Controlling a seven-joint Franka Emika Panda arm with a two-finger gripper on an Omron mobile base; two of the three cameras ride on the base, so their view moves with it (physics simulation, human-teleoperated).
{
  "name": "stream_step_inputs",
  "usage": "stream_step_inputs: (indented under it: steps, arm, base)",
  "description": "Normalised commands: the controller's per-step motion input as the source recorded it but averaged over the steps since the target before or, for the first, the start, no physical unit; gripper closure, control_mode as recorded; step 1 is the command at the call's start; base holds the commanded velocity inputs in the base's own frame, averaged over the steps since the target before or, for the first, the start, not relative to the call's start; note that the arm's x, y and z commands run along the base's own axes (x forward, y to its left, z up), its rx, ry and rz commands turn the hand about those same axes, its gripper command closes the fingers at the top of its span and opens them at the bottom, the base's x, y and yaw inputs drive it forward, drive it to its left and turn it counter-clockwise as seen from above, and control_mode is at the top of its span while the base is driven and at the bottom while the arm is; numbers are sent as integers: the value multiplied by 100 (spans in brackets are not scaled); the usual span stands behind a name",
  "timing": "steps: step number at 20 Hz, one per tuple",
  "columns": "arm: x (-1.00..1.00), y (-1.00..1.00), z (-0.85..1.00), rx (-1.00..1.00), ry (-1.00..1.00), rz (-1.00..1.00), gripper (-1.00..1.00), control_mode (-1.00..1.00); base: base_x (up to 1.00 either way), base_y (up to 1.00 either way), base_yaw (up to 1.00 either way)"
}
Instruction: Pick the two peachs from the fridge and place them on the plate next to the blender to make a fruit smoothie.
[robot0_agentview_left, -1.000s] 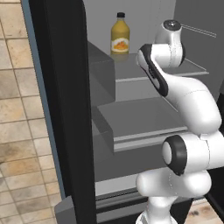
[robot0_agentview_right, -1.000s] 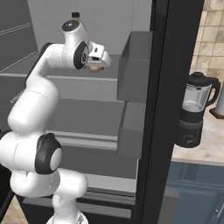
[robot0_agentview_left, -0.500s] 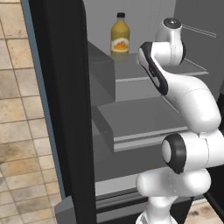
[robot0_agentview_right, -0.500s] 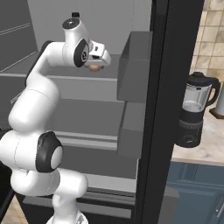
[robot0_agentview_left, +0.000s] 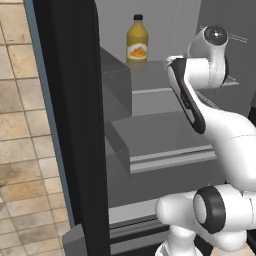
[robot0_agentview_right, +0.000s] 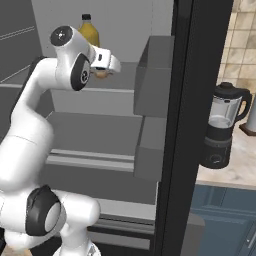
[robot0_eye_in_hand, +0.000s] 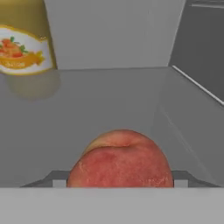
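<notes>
You have a peach (robot0_eye_in_hand: 120, 159) sitting low between the gripper (robot0_agentview_right: 102, 72) fingers over the upper fridge shelf (robot0_eye_in_hand: 113, 100); whether they're pinching it, can't tell. Juice bottle (robot0_eye_in_hand: 24, 43) stands near: swing out wide and you may clip it, or drop the fruit

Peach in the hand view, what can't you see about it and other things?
Peach: bottom hidden by gray band low in hand view; grip unclear.
Juice bottle: top cut off by hand view's upper edge.
Blender: left side hidden by fridge door, right base view.
</notes>
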Motion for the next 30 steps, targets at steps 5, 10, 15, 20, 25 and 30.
stream_step_inputs:
  steps: [5, 10, 15, 20, 25, 30]
  arm:
    - [-100, 9, 31, -5, -56, 1, 100, -100]
    - [-100, 9, 68, 0, -12, 2, 100, -100]
    - [-100, 24, 10, 0, 0, 8, 100, -100]
    - [-100, 23, 0, 1, 8, 9, 100, -100]
    - [-100, 33, -1, 0, 28, 9, 100, -100]
    - [-82, 20, -19, -3, 13, 6, 100, -100]
  base:
    - [0, 0, 0]
    - [0, 0, 0]
    - [0, 0, 0]
    - [0, 0, 0]
    - [0, 0, 0]
    - [0, 0, 0]
